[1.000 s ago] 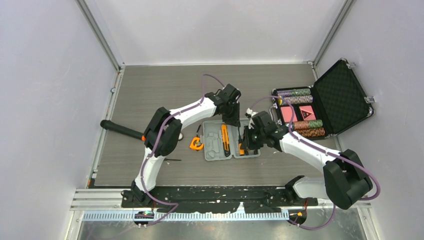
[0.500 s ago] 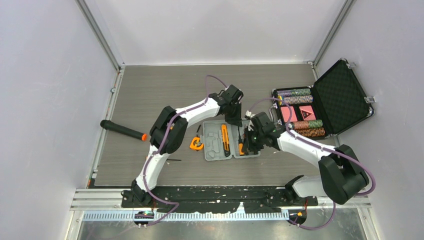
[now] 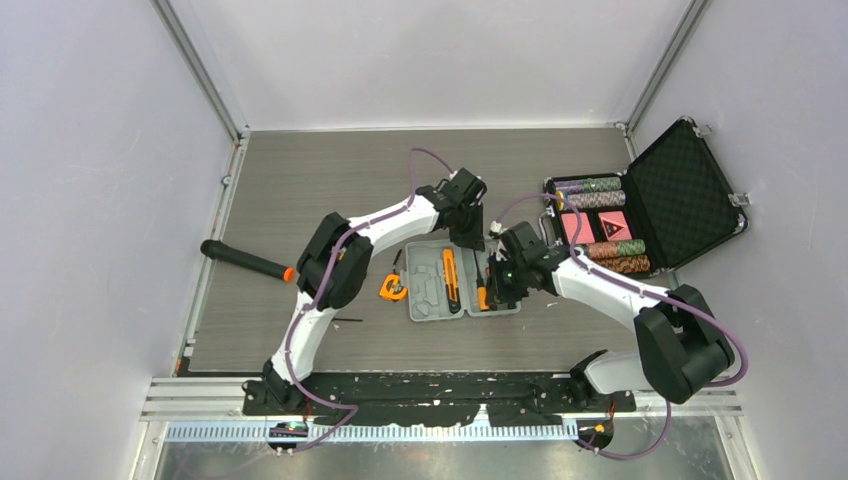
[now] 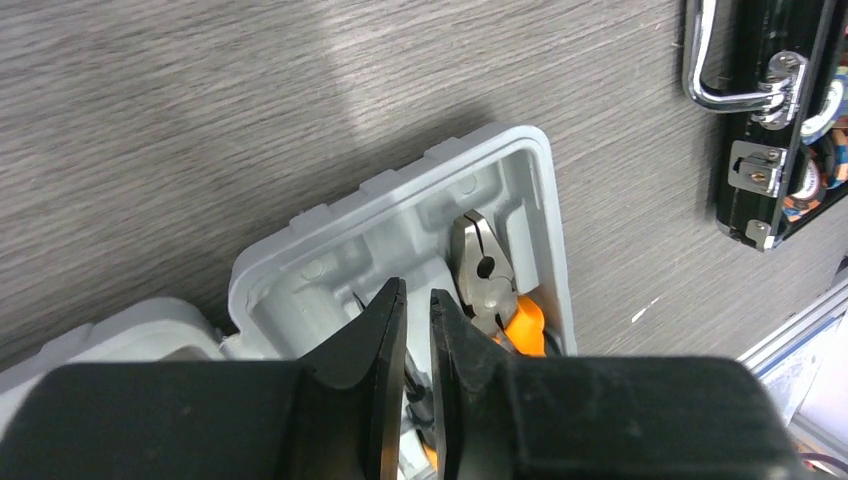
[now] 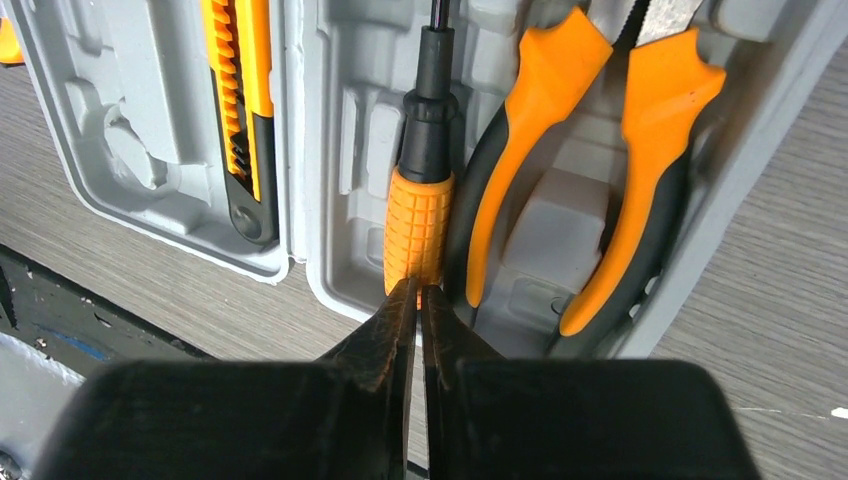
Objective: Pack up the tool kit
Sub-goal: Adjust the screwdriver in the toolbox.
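Observation:
The grey tool case (image 3: 425, 300) lies open at the table's middle. Its right half holds orange-and-black pliers (image 5: 600, 150) and an orange-handled screwdriver (image 5: 418, 225); its left half holds an orange utility knife (image 5: 245, 110). My right gripper (image 5: 418, 288) is shut, its tips at the butt end of the screwdriver handle. My left gripper (image 4: 417, 290) hangs over the case's far end, beside the pliers' head (image 4: 485, 275). Its jaws are all but shut, with the screwdriver shaft showing below the narrow gap. An orange tape measure (image 3: 392, 288) lies on the table left of the case.
The black foam-lined case with poker chips (image 3: 640, 215) stands open at the right, its handle (image 4: 720, 70) near the grey case. A black-handled tool with an orange tip (image 3: 245, 262) lies at the left. A thin black piece (image 3: 345, 321) lies near the front.
Both grippers have shifted slightly over the right half of the case. The tools in the case have not moved.

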You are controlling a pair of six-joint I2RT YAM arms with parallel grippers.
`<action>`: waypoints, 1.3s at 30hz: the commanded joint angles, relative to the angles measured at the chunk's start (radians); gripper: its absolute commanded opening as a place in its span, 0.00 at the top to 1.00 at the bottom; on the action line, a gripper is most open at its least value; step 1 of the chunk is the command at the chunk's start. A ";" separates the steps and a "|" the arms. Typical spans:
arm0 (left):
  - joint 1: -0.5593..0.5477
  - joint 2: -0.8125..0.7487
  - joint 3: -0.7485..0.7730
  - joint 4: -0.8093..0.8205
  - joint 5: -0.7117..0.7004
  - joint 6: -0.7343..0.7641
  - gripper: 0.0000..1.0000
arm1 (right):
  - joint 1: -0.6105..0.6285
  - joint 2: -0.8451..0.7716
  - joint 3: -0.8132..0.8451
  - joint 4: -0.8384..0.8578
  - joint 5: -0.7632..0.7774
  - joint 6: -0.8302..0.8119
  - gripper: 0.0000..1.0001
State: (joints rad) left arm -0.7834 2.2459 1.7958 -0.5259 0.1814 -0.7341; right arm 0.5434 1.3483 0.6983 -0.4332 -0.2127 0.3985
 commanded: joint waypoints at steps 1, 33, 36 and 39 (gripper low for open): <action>0.003 -0.146 -0.034 0.058 -0.078 -0.018 0.83 | 0.006 0.018 0.039 -0.037 0.017 -0.011 0.89; -0.019 0.010 -0.017 0.005 -0.061 -0.052 1.00 | 0.008 0.057 0.037 -0.047 0.030 -0.010 0.94; -0.024 0.008 -0.015 -0.007 -0.085 -0.051 1.00 | 0.010 0.091 0.046 -0.078 0.051 -0.020 0.94; -0.027 0.012 0.004 -0.055 -0.106 -0.045 1.00 | 0.017 0.115 0.055 -0.109 0.064 -0.025 0.95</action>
State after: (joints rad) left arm -0.7929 2.2307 1.7576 -0.5148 0.1024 -0.7975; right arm 0.5438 1.4048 0.7513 -0.4873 -0.2123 0.3958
